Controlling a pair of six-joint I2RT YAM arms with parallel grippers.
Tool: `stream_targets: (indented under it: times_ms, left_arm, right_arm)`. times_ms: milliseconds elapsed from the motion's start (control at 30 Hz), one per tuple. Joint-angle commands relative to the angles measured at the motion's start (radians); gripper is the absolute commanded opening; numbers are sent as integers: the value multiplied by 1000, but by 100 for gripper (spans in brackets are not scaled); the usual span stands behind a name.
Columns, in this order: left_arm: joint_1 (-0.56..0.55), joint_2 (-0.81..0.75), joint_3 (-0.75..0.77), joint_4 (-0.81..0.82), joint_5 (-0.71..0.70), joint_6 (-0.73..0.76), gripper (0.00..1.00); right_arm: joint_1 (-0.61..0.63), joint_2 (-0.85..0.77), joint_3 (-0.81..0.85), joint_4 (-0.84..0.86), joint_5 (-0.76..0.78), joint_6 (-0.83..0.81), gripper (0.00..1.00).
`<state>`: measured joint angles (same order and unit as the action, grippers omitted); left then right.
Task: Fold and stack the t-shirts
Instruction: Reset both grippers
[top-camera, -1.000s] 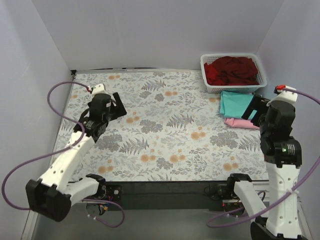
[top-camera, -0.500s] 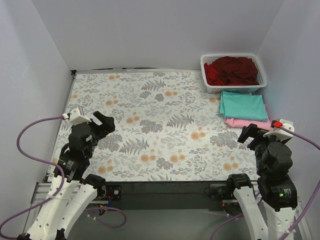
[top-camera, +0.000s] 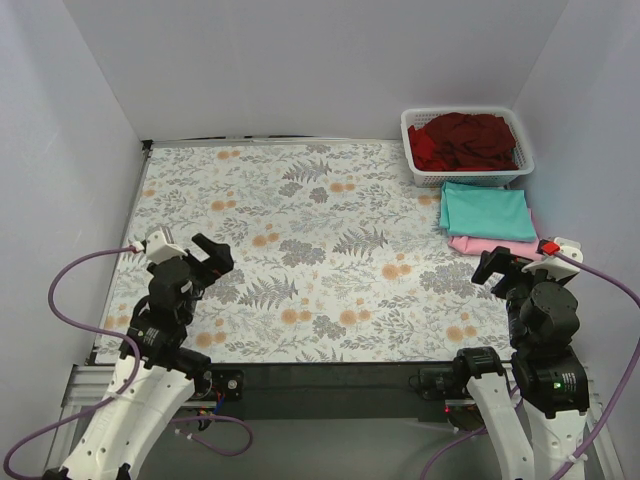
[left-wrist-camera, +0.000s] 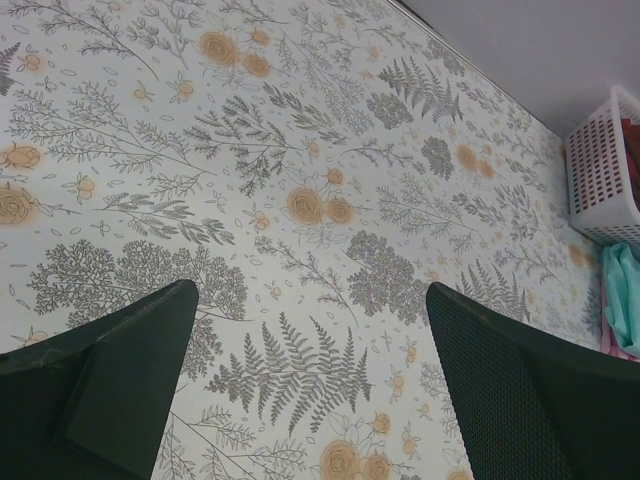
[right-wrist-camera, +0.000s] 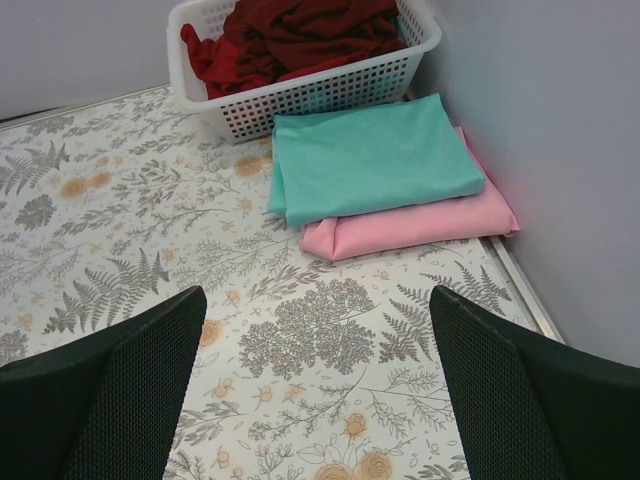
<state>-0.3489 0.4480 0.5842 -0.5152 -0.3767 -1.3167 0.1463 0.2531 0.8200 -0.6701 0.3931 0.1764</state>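
Note:
A folded teal-green t-shirt (top-camera: 486, 210) lies on top of a folded light pink t-shirt (top-camera: 490, 245) at the table's right edge; both also show in the right wrist view, teal (right-wrist-camera: 375, 155) on pink (right-wrist-camera: 420, 225). Dark red t-shirts (top-camera: 465, 140) are heaped in the white basket (top-camera: 420, 170), also seen in the right wrist view (right-wrist-camera: 300, 25). My left gripper (top-camera: 207, 255) is open and empty above the near left of the table. My right gripper (top-camera: 497, 265) is open and empty, near the front of the folded stack.
The table carries a floral cloth (top-camera: 310, 250). Grey walls close in the left, back and right sides. The white basket (left-wrist-camera: 600, 170) and a sliver of teal shirt (left-wrist-camera: 622, 300) show at the right edge of the left wrist view.
Both arms have drawn back toward the near edge. The left gripper came away from the far left of the table; the right gripper came off the folded stack. Little movement in the last half second.

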Motion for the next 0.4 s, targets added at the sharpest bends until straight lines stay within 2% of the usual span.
stream_targets:
  times_ms: [0,367]
  left_arm:
    - [4,-2,-24,32,-27,1,98]
    - [4,40,-24,46,4,11,98]
  right_arm:
    - [7,6,-8,61,-3,-14,98]
    - [7,40,-58,116,-59,-12,99]
